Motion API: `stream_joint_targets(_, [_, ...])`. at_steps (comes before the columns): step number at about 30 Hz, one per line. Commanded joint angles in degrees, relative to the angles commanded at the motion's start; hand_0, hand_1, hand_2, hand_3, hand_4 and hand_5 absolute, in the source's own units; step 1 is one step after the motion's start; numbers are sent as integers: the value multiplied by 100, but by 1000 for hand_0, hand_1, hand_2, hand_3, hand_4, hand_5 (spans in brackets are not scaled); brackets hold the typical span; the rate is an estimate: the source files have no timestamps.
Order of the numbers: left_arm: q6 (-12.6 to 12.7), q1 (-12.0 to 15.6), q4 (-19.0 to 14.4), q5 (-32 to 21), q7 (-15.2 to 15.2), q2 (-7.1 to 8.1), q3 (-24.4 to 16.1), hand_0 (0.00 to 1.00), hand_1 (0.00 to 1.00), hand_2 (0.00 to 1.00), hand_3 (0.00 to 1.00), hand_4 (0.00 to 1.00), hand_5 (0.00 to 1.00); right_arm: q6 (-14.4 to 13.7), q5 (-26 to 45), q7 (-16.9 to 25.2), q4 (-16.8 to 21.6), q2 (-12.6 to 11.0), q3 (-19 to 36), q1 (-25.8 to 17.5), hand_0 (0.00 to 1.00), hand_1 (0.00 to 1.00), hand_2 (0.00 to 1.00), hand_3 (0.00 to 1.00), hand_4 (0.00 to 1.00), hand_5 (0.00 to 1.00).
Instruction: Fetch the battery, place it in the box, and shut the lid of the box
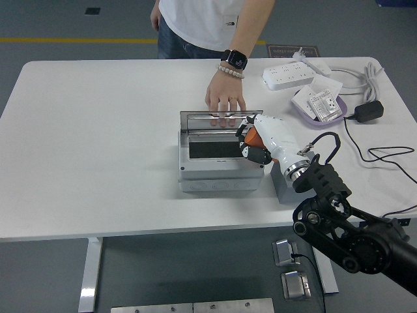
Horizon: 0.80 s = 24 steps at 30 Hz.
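The right arm [345, 231] comes in from the lower right corner, its black joints low over the near edge, its white forearm slanting up and left over the grey block [285, 182]; the right hand [255, 142] hangs at the right end of the box [220, 156], just above its open top; the left arm is out of view; the white surface [98, 143] carries the grey box near its middle, the block touching or just beside the box's right wall; below the near edge lie a dark floor and metal plates; the hand's dark fingers [251, 153] are curled around the orange battery [252, 135], which shows between fingers and palm, over the box's right rim; whether it touches the box cannot be told; the lid [220, 119] stands upright at the box's far side; a person's hand [225, 102] is behind the lid, fingers seen through it, a watch [236, 58] and bead bracelet on the wrist; farther right lie a purple tray [317, 104] with packets, a black adapter [368, 111] with cables, and a white power strip [288, 75]; beyond the surface is grey floor with a yellow line.
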Motion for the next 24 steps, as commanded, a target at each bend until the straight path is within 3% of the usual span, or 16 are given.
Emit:
stream_joint_targets(16, [-20,-41,0,-48,-10,25,67,401,564,507,478,2,2,232,145,-119,-448,365,-993,945,106,205,239,246,2,2])
stream_joint_targets(24, [-28,-68,0,-62,-5,37,93,402,564,508,478,2,2,721,203,-350,-721,262,-1814,1597,107,206,238,246,2,2])
